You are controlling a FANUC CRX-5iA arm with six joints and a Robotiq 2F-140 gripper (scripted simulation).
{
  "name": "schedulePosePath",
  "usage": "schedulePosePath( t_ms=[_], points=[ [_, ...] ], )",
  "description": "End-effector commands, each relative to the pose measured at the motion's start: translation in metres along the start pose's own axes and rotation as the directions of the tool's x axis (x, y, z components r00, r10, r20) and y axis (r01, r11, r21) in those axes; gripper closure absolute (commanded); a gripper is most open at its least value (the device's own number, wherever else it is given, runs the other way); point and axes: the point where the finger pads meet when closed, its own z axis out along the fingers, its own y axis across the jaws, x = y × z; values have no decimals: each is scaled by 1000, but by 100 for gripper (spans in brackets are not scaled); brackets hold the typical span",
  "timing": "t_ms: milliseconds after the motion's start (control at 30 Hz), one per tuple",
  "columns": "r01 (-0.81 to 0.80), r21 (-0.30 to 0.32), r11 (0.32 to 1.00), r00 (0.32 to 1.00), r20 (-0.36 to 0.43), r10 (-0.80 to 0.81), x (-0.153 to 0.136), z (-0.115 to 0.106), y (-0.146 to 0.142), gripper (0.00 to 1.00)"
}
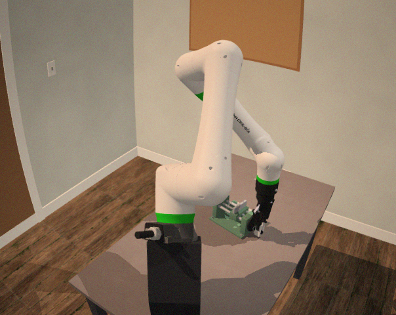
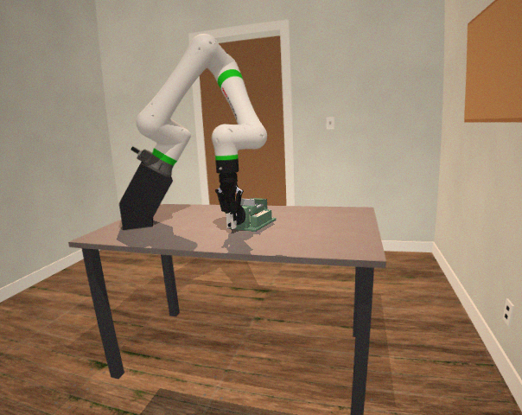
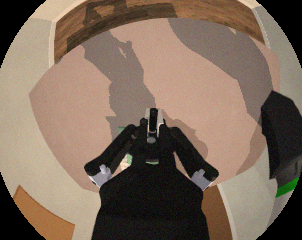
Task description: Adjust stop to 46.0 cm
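A small green fixture (image 1: 233, 216) with grey rails and a sliding stop stands on the brown table; it also shows in the exterior view (image 2: 254, 220). A dark handwheel (image 1: 252, 224) sits on its near end face. My gripper (image 1: 259, 228) points down at that end and is shut on the handwheel; it also shows in the exterior view (image 2: 231, 220). In the wrist view the fingers meet close together, with a sliver of green fixture (image 3: 127, 158) beside them. The handwheel itself is mostly hidden by the fingers. The stop's scale cannot be read.
The arm's black base pedestal (image 1: 174, 271) stands at the table's near corner, also in the exterior view (image 2: 141, 201). The table edge (image 2: 234, 258) runs along the front. A door (image 2: 248, 120) and a cork board (image 1: 247, 30) are on the walls.
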Motion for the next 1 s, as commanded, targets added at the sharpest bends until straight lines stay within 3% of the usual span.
schedulePosePath(
  t_ms=[0,967],
  points=[
    [0,1,1000,1000,0,0,0,0,-1,96],
    [0,1,1000,1000,0,0,0,-1,-9,96]
  ],
)
